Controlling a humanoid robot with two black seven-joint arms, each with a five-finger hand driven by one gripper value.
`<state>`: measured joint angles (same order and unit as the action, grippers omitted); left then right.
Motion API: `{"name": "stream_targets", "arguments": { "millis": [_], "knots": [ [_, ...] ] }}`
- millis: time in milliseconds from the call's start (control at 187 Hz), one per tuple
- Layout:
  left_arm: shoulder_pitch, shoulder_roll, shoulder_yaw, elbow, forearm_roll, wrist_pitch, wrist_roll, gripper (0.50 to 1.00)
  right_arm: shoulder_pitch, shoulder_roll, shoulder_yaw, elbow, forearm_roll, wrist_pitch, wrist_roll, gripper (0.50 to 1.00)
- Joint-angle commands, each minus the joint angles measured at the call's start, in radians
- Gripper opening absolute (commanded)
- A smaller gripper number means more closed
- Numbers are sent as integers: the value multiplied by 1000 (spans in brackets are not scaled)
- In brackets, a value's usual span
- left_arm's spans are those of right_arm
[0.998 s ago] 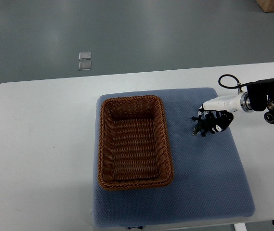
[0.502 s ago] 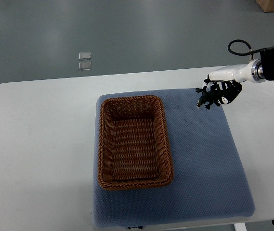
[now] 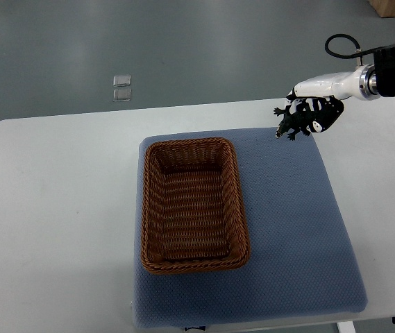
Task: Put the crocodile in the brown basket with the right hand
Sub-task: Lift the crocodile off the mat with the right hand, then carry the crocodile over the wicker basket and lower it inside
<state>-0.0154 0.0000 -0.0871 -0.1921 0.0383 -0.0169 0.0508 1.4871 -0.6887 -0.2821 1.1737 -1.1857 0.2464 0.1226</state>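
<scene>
Upper right of frame, the right hand [image 3: 316, 111] grips the crocodile [image 3: 296, 121], apparently lifted clear; the brown basket [image 3: 154, 208] at centre left remains unfilled, so carrying and release remain.

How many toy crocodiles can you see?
1. The crocodile is held by the right hand, over the far right corner of the blue mat, not in the brown basket. No other seems hidden.

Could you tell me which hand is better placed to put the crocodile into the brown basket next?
The right hand: its fingers grip the crocodile near the far right corner of the pad. The left arm is out of view.
</scene>
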Motion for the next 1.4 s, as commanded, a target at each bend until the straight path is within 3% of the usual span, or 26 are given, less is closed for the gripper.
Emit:
{"name": "stream_targets", "arguments": {
  "millis": [0,336,742,1281,1319,1394],
  "knots": [
    [0,0,0,-1,0,0,0,1000,16,29,0,0,34,-3,0,500],
    [0,0,0,-1,0,0,0,1000,51,239,-5,-20,117,-12,-1,500],
    [2,0,0,-1,0,0,0,1000,1,491,-12,-151,113,-36,-1,500],
    [0,0,-2,0,0,0,0,1000,-71,558,-15,-183,112,-62,-5,500],
    [0,0,0,0,-2,0,0,1000,-71,558,-15,-183,113,-62,-5,529],
    [2,0,-2,0,-1,0,1,1000,-73,558,-15,-183,112,-58,-5,539]
  ]
}}
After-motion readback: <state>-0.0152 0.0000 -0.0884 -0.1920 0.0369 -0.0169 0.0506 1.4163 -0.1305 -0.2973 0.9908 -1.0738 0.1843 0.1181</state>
